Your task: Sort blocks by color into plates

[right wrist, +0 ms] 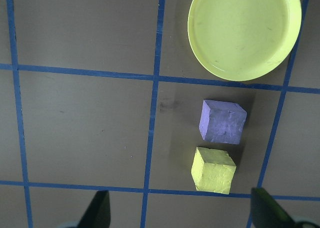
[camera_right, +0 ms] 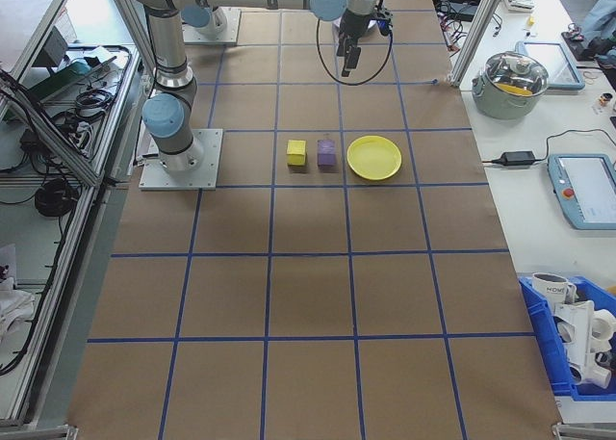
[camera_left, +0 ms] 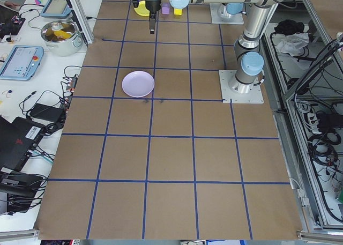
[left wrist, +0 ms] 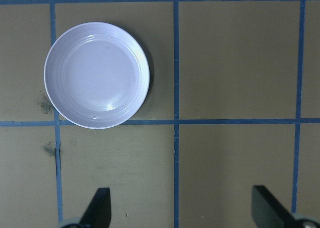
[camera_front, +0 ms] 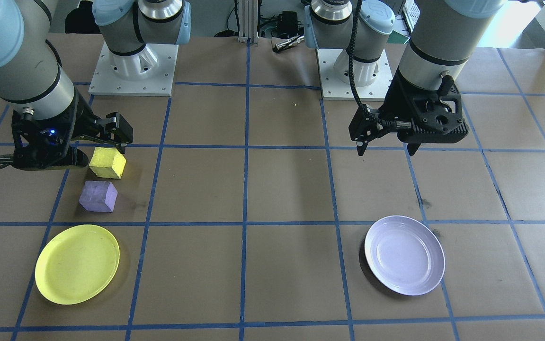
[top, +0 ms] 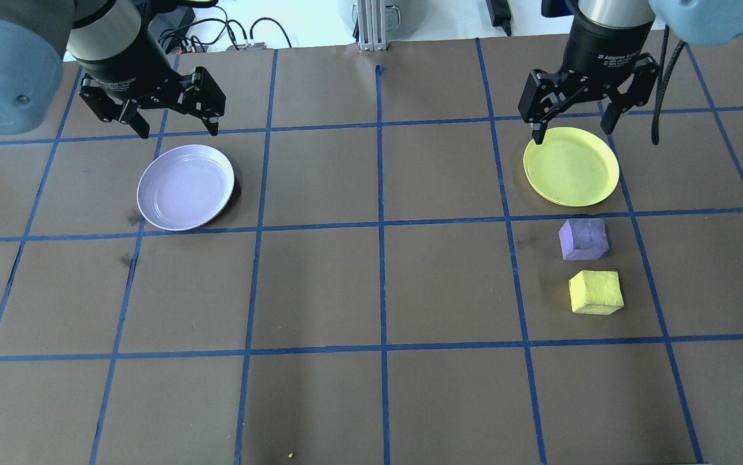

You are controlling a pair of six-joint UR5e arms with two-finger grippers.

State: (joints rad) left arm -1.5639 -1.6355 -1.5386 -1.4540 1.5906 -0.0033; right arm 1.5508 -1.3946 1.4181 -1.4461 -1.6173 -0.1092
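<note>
We see both blocks, yellow block point(top: 596, 292) and purple block point(top: 583, 238), unsorted on table; yellow plate point(top: 571, 166) and lavender plate point(top: 185, 187) bare; left gripper point(top: 172, 126) and right gripper point(top: 573, 123) spread wide, holding nothing.

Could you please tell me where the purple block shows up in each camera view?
Front-facing: purple block, left, above yellow plate.
Overhead: right, below the plate.
Exterior left: top edge.
Exterior right: upper middle.
Left wrist: absent.
Right wrist: centre-right.
Shared landmark: yellow plate.
</note>
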